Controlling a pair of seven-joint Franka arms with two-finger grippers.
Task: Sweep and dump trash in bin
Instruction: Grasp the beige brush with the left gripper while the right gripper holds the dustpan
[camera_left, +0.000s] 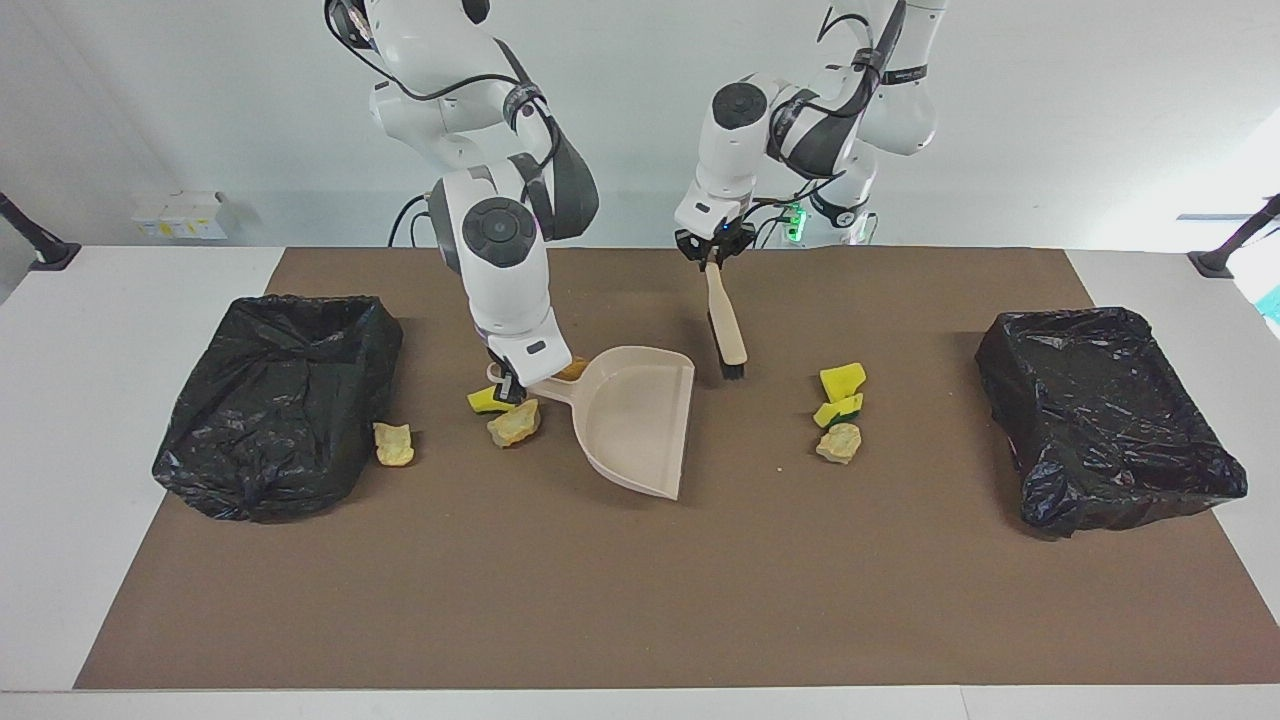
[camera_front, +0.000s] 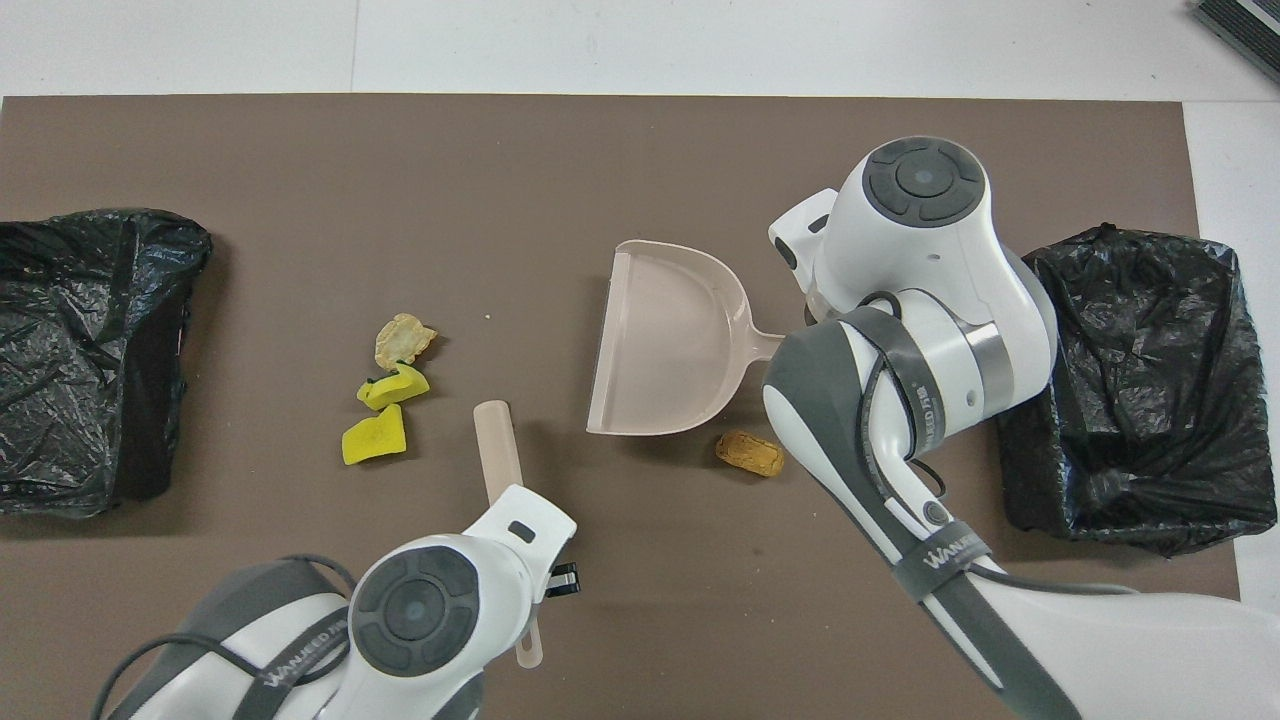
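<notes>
Right gripper (camera_left: 512, 383) fingers pinching dustpan (camera_left: 635, 418) handle; left gripper (camera_left: 712, 256) fingers pinching brush (camera_left: 727, 330) handle, bristles near yellow trash (camera_left: 842, 380).

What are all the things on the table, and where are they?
Dustpan: one, beige, mid-table, handle in the right gripper.
Brush: one, tan handle, black bristles, hanging from the left gripper.
Sponge pieces: three, yellow; two toward the left arm's end, one by the dustpan handle.
Bread chunks: four, tan-orange; one by the two sponges, two by the dustpan handle, one beside a bin.
Bins: two, black-bagged, one at each end.
Mat: one, brown.
Right gripper: shut on the dustpan handle.
Left gripper: shut on the brush.
</notes>
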